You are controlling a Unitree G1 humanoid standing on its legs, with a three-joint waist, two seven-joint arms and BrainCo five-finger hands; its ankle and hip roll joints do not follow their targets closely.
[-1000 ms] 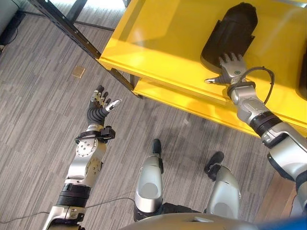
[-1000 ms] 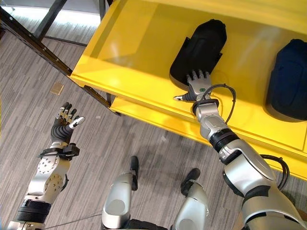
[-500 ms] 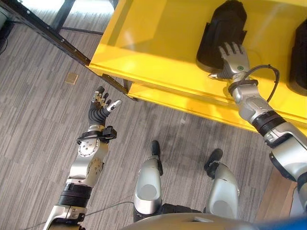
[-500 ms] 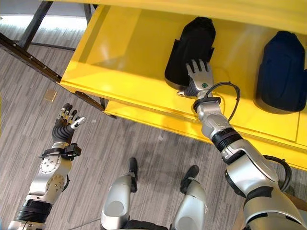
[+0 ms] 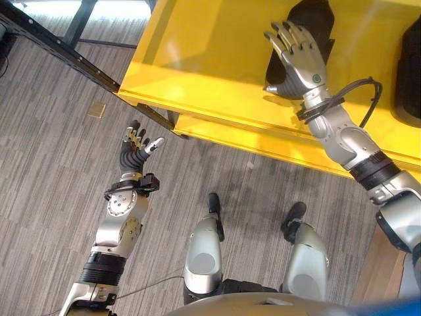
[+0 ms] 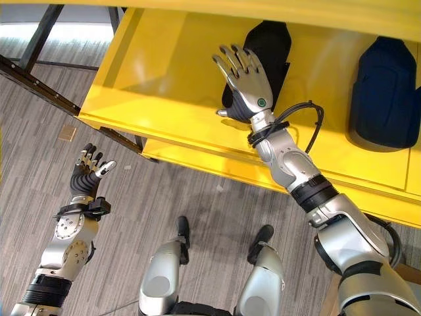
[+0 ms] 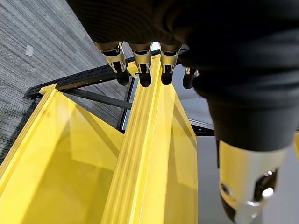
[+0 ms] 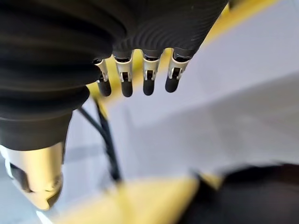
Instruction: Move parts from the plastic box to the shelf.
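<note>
A black moulded part (image 6: 266, 46) lies on the yellow shelf (image 6: 164, 85), toward its back. My right hand (image 6: 245, 79) is raised above the part's near end with its fingers (image 8: 147, 74) spread straight, open and holding nothing. A second, dark blue part (image 6: 383, 92) rests on the shelf to the right. My left hand (image 5: 136, 150) is held up over the grey floor at lower left, open and empty, its fingers (image 7: 140, 63) straight.
A lower yellow shelf edge (image 5: 263, 141) runs below the main shelf. A black perforated frame bar (image 5: 72, 52) slants across the upper left. A small tan square (image 5: 97, 109) lies on the striped grey floor.
My right hand has lifted off the black part and tipped up, fingers spread. The black part stays on the shelf. The left hand has not moved.
</note>
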